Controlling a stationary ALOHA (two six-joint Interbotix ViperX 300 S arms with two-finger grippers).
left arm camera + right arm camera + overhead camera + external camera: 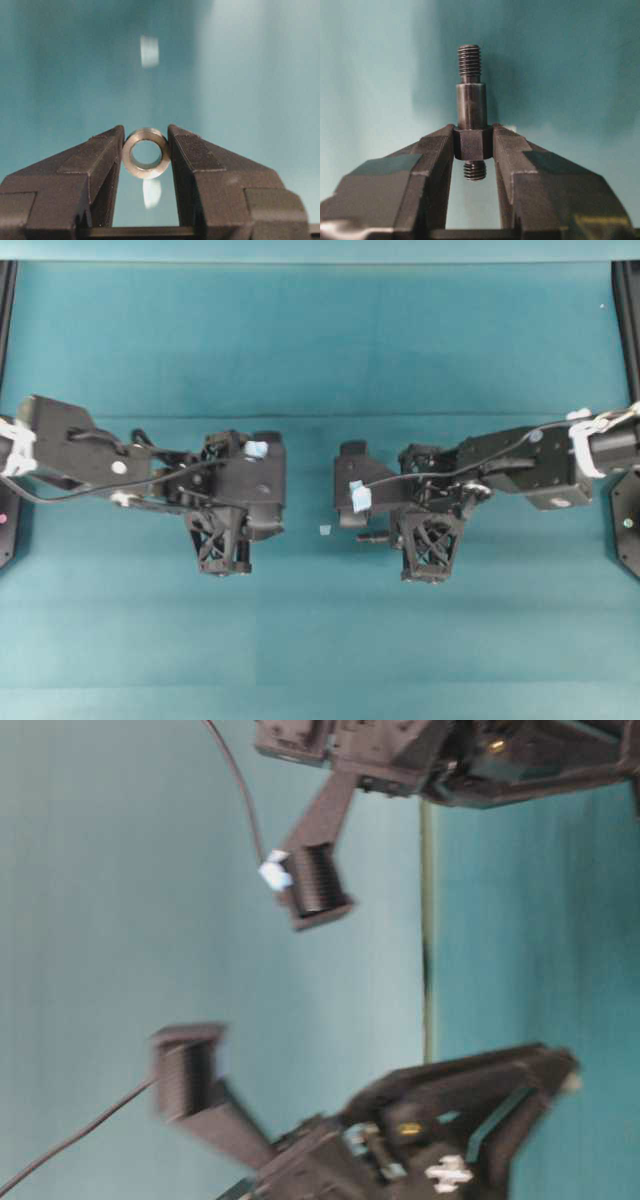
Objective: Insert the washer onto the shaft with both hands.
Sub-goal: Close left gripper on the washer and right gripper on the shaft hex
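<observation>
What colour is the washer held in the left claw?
Silvery grey metal; the washer shows best in the left wrist view.

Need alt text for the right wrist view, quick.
The right gripper clamps the shaft by its thicker collar, threaded tip pointing away from the camera over the teal table. A shorter threaded end pokes out behind the fingers.

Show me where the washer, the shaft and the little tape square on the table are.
washer [146, 159]: left wrist view, its lower rim.
shaft [471, 105]: right wrist view, its smooth middle barrel.
tape square [324, 530]: overhead view, its centre.
</observation>
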